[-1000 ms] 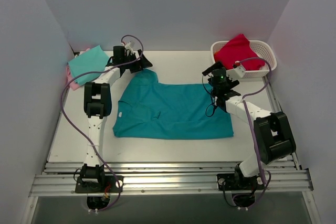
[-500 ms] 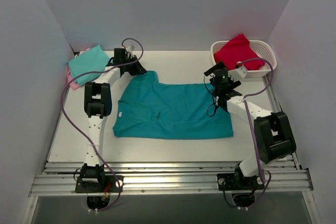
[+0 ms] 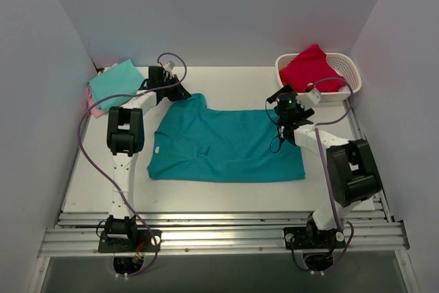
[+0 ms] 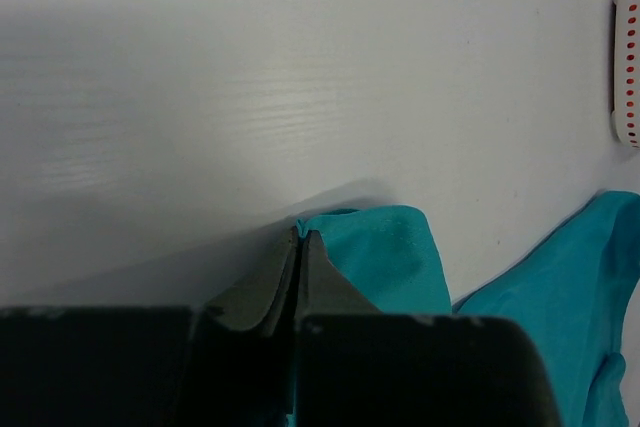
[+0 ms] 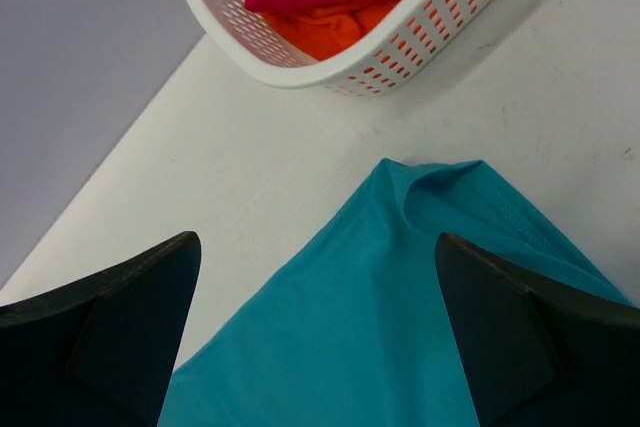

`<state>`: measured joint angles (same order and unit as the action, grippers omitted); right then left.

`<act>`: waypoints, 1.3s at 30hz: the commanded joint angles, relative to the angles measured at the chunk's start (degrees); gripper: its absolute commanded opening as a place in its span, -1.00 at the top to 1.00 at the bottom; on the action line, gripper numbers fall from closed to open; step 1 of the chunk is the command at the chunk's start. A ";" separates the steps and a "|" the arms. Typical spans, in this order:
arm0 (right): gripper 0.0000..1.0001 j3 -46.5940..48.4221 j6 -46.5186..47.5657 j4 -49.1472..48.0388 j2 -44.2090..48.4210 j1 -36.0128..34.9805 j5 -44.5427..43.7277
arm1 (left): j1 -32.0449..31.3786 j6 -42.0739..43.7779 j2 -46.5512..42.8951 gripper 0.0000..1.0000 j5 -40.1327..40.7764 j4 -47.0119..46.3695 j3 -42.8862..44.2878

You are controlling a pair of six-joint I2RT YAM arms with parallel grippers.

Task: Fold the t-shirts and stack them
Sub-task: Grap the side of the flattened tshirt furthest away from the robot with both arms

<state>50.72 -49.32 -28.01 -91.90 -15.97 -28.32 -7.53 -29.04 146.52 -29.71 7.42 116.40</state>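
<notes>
A deep teal t-shirt [image 3: 226,145] lies spread flat mid-table, a small white label near its left edge. My left gripper [image 3: 182,92] is at the shirt's far left sleeve, shut on the sleeve's edge [image 4: 299,235]; the teal sleeve [image 4: 385,257] bunches up beside the fingers. My right gripper [image 3: 280,106] hangs open over the shirt's far right corner [image 5: 400,297], its fingers [image 5: 110,327] wide apart with cloth below them. A folded mint-green t-shirt [image 3: 115,80] rests on a pink one [image 3: 96,109] at the far left.
A white basket [image 3: 346,66] stands at the far right holding red cloth [image 3: 309,66]; the right wrist view shows the basket [image 5: 420,42] with orange cloth [image 5: 330,27] under the red. Walls close in on three sides. A rail runs along the near edge.
My left gripper has closed on the sleeve edge of the teal shirt. My right gripper has shifted slightly to the left and stays open.
</notes>
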 commanded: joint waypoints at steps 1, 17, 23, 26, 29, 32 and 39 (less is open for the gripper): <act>-1.00 3.06 1.77 1.46 -5.47 0.93 -1.31 | 0.15 1.08 -4.82 0.95 5.28 0.14 -5.47; -0.99 15.99 2.91 5.07 -20.95 3.40 1.16 | 1.20 0.82 -8.27 0.95 3.44 -3.20 -10.49; -0.26 14.24 3.09 3.14 -20.61 4.63 1.86 | 1.38 0.82 -8.53 0.95 3.08 -3.73 -10.93; 0.35 12.57 2.56 1.29 -20.43 5.68 3.52 | 1.55 0.65 -8.44 0.95 2.82 -3.82 -11.02; 1.00 11.51 2.12 0.50 -20.34 6.39 4.49 | 1.64 0.56 -8.62 0.95 2.82 -4.08 -11.28; 1.00 11.24 1.95 0.32 -20.08 6.47 4.67 | 1.55 0.47 -8.62 0.95 2.73 -4.26 -11.46; 1.00 10.63 1.95 0.24 -17.36 6.47 5.20 | 1.64 0.12 -14.31 0.95 5.37 -6.45 -15.84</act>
<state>61.89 -46.87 -26.81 -112.73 -9.45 -23.03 -6.33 -29.39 138.19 -26.59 2.48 102.56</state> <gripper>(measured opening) 0.005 0.039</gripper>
